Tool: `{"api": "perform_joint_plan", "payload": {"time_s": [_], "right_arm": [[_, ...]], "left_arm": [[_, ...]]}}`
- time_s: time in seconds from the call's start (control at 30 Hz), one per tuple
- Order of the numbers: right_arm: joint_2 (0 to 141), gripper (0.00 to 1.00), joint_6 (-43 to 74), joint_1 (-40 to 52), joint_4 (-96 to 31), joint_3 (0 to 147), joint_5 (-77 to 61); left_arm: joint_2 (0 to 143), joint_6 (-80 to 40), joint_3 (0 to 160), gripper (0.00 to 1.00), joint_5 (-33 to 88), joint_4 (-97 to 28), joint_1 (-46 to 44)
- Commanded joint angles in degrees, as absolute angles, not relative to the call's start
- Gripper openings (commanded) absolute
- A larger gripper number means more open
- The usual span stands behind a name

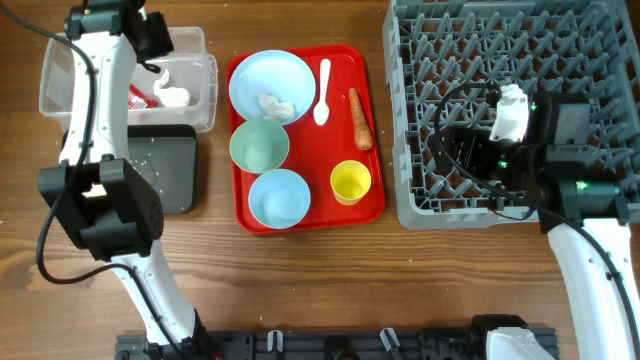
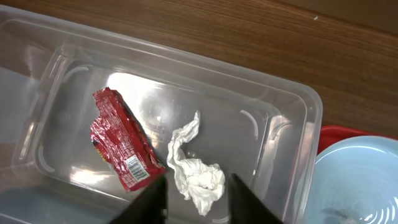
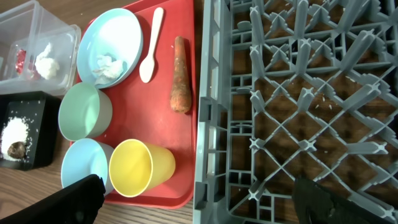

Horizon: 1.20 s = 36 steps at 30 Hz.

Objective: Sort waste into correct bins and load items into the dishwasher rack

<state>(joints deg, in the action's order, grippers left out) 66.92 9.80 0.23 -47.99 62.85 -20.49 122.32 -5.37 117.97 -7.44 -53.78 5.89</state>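
Well, creased red wrapper lies beside crumpled white paper.

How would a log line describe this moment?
left gripper open over clear tub | red wrapper, white paper in tub | right gripper open, empty, over dishwasher rack | carrot on red tray

red wrapper and white paper in clear tub; red tray with yellow cup, orange carrot; grey rack; black tray.
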Motion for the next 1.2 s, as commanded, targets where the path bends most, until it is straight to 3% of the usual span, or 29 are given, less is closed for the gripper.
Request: {"api": "perform_joint_plan", "payload": {"time_s": [0.0,0.1,0.3,0.6,0.7,0.77,0.8,0.83,1.07,1.17], "right_arm": [[67.20,1.00,9.04,0.36,-47.79,64.16,-19.40],[67.20,1.00,9.02,0.36,-47.64,64.16,-19.03],[67.20,1.00,9.04,0.36,-47.62,64.16,-19.03],[67.20,1.00,9.04,0.36,-47.64,64.16,-19.03],[67.20,1.00,9.02,0.36,-47.83,64.16,-19.03],[67.20,1.00,9.04,0.36,-47.86,64.16,-19.03],[67.20,1.00,9.04,0.36,-47.83,64.16,-19.03],[67.20,1.00,9.02,0.36,-47.83,64.16,-19.03],[67.20,1.00,9.04,0.36,-48.03,64.16,-19.05],[67.20,1.00,9.13,0.36,-48.01,64.16,-19.05]], "left_arm": [[121.75,-6.46,117.99,1.00,-1.26,-54.00,5.08],[119.42,-4.23,117.99,1.00,9.76,-58.81,0.43],[125.67,-1.83,114.89,0.96,6.79,-63.79,-11.90],[136.59,-0.23,114.41,0.84,5.98,-59.51,-15.90],[138.45,-0.32,114.41,0.66,3.90,-57.65,-15.88],[138.56,-0.43,114.32,0.37,3.75,-57.43,-15.86],[138.56,-0.43,114.32,0.10,3.77,-57.19,-15.86],[138.56,-0.45,114.32,0.04,3.77,-57.19,-15.86],[130.69,-5.23,127.39,0.04,3.84,-63.48,-13.89],[123.92,-6.59,131.37,0.04,-2.74,-66.13,-9.76]]}}
